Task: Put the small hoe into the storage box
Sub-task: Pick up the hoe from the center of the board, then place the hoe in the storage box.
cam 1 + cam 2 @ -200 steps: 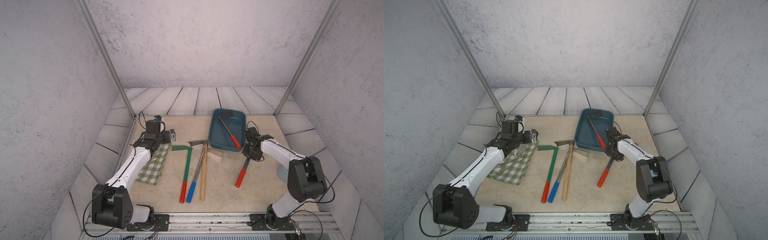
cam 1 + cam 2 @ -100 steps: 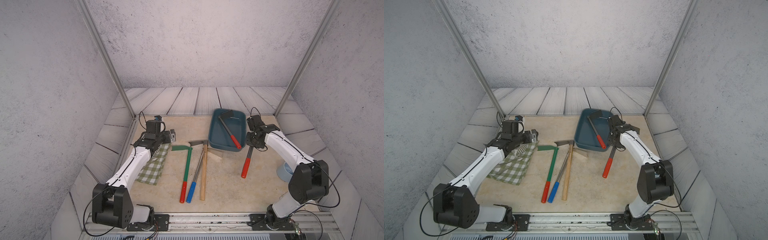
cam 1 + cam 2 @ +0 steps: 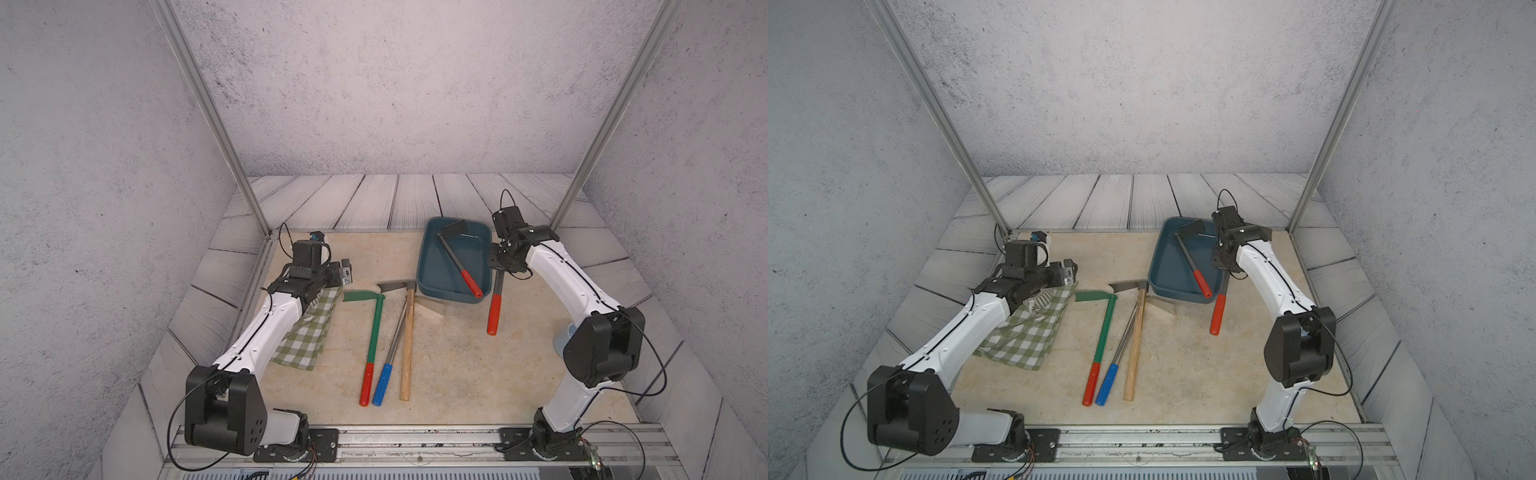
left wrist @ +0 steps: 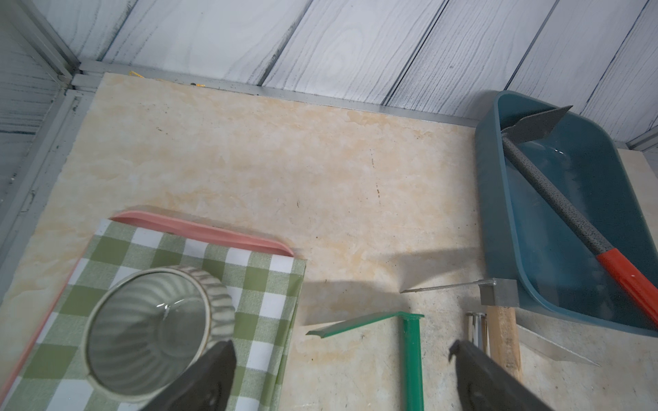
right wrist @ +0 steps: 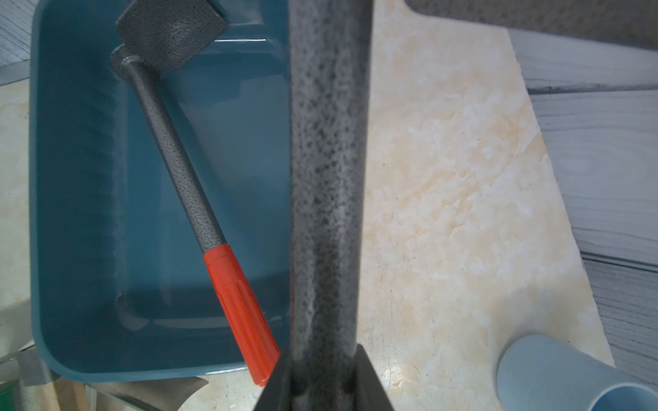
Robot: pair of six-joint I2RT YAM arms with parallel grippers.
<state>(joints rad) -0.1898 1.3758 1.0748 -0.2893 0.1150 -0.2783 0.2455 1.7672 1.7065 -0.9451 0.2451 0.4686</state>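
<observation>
R gripper (image 3: 501, 266): jaws clamped on speckled grey metal shaft of red-grip small hoe (image 3: 493, 309) | hoe: outside, just beside shallow teal plastic storage box (image 3: 426, 266), near far edge of table (image 3: 457, 365) | L gripper (image 4: 341, 356): jaws wide, empty | risk: long handle snags rim, tips box

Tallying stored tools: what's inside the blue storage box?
One grey-shafted hoe with a red grip lies in the storage box, grip over the near rim. The floor beneath it is hidden.
</observation>
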